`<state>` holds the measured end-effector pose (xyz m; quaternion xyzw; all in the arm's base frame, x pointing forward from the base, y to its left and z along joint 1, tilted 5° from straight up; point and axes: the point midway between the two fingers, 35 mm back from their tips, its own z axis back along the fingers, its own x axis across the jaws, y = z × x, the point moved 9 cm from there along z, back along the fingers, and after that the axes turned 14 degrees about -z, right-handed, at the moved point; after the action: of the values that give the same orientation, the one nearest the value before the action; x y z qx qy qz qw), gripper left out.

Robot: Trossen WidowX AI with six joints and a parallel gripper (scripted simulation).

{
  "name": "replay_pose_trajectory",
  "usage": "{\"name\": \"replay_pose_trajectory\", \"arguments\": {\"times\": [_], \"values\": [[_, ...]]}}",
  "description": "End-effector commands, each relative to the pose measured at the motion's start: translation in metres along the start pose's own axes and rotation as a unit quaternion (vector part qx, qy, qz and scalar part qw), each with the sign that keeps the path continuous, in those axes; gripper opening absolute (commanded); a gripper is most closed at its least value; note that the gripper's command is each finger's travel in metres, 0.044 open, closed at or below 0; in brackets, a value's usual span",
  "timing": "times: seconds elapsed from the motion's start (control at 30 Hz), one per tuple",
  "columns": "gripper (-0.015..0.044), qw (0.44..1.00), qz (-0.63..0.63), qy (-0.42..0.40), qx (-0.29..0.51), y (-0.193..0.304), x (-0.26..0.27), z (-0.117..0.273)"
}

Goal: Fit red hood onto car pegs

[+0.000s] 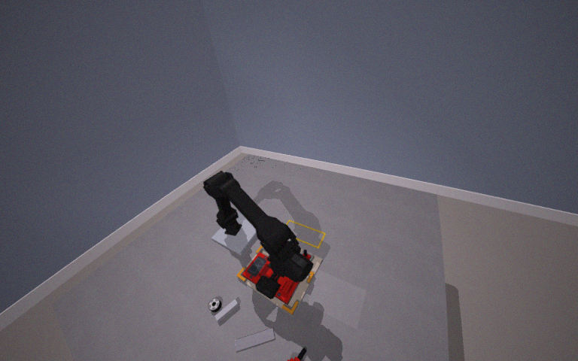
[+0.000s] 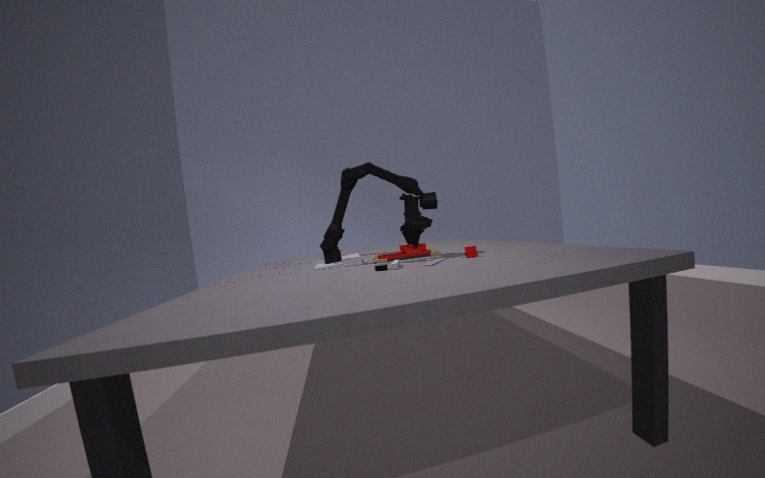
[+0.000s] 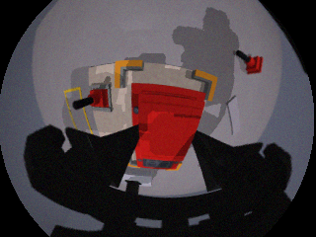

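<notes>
Tool (image 3: 165,158) gripping red hood (image 3: 168,128) over jig (image 3: 197,82), grey table (image 2: 394,304), blue-grey walls

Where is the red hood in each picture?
Top: hood lower middle, mostly hidden under the black arm, over the jig.
Exterior: small red shape at centre, under the end effector.
Wrist: big red shape in the middle.
Shared landmark: the orange-cornered jig.
</notes>
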<state>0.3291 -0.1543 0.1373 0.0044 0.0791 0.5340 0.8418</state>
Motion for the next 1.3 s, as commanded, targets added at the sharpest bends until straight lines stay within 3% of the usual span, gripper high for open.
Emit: {"name": "replay_pose_trajectory", "arguments": {"times": [0.0, 0.3, 0.87, 0.97, 1.17, 1.27], "values": [[0.0000, 1.000, 0.003, 0.002, 0.004, 0.000, 0.000, -0.005], [0.0000, 1.000, 0.001, 0.000, 0.001, 0.000, 0.000, -0.003], [0.0440, 1.000, 0.001, 0.000, 0.001, 0.000, 0.000, -0.002], [0.0440, 1.000, 0.001, -0.003, -0.002, 0.000, -0.001, 0.003], [0.0440, 0.999, 0.002, -0.029, -0.030, 0.011, -0.011, 0.060], [0.0440, 0.999, 0.002, -0.033, -0.034, 0.013, -0.013, 0.069]]}}
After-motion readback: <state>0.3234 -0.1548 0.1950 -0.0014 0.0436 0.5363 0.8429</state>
